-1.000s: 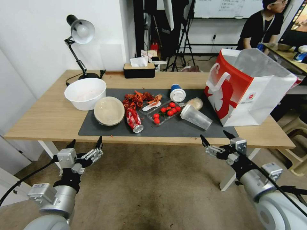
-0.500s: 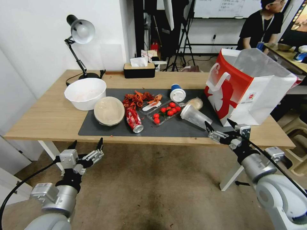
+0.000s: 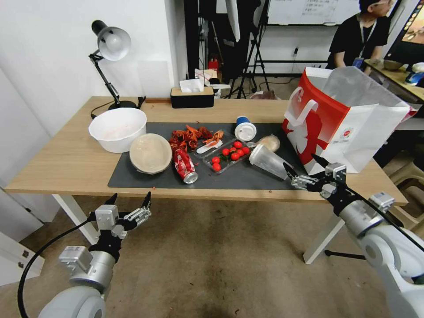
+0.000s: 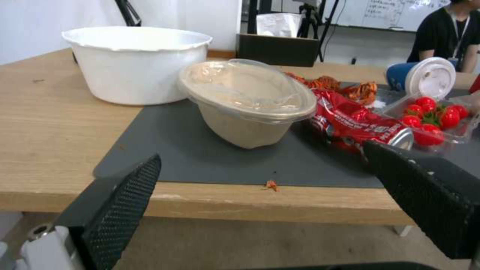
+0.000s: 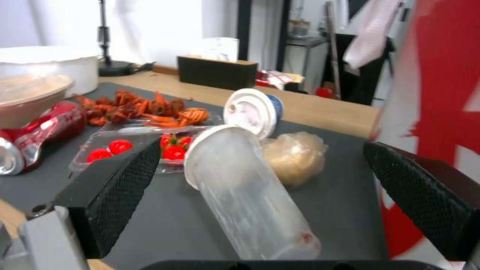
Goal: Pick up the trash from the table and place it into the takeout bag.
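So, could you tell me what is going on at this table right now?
The robot is clearing trash into the takeout bag, which stands open at the table's right end. Its right gripper, open, is at the base of the clear plastic cup lying on the dark mat. The left gripper, open too, is held in front of the table's front edge. Nothing is held yet.

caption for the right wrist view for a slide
Open right gripper lined up on the toppled clear plastic cup on the dark mat, takeout bag alongside.

Cup (image 3: 269, 161) lying on mat (image 3: 137, 174), bag (image 3: 340, 119) to its right, can (image 3: 185, 165) left
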Robot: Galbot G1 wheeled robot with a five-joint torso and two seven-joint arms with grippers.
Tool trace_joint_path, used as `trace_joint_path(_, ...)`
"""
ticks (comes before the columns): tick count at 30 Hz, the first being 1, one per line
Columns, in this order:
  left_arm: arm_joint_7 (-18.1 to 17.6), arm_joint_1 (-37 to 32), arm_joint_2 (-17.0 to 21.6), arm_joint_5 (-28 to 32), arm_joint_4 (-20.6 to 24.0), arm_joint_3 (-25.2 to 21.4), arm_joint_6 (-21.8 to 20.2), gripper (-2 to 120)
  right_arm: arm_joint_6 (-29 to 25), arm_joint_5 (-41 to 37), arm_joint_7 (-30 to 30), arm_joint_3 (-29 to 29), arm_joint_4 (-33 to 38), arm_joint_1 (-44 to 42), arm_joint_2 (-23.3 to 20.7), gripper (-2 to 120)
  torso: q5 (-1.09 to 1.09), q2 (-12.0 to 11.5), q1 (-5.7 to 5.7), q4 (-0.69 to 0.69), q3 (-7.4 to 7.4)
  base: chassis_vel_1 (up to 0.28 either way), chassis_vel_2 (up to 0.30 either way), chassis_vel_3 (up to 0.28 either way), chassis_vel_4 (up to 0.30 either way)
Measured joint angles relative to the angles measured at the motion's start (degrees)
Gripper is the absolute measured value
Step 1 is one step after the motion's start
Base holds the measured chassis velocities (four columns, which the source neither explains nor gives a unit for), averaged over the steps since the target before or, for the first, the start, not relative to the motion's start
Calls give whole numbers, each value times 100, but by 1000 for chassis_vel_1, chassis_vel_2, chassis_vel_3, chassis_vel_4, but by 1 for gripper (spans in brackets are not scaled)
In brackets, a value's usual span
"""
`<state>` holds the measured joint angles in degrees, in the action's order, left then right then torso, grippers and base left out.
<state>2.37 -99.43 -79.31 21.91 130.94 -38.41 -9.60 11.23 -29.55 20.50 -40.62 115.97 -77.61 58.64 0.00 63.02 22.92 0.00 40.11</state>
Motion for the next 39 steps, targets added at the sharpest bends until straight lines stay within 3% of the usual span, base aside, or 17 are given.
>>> trace_joint_path(6,4,3,-41,0,-8,24,29,100,-200,-41,456,164,-482,406,-191,100,0,0,0,0,0,0,0,0,0)
trace_joint_path(18,5,4,-55,-1,-14,28,44,100,-203,-54,558,199,-598,525,-243,100,0,0,0,0,0,0,0,0,0)
trace_joint_path(30,0,16,-106,-2,-87,-12,104,100,-230,-248,1053,960,-1684,1544,-449,100,0,0,0,1,0,0,0,0,0)
trace_joint_path(39,30,-53,-197,-2,-59,-21,193,100,427,-274,977,1382,-1828,1896,-627,100,0,0,0,0,0,0,0,0,0)
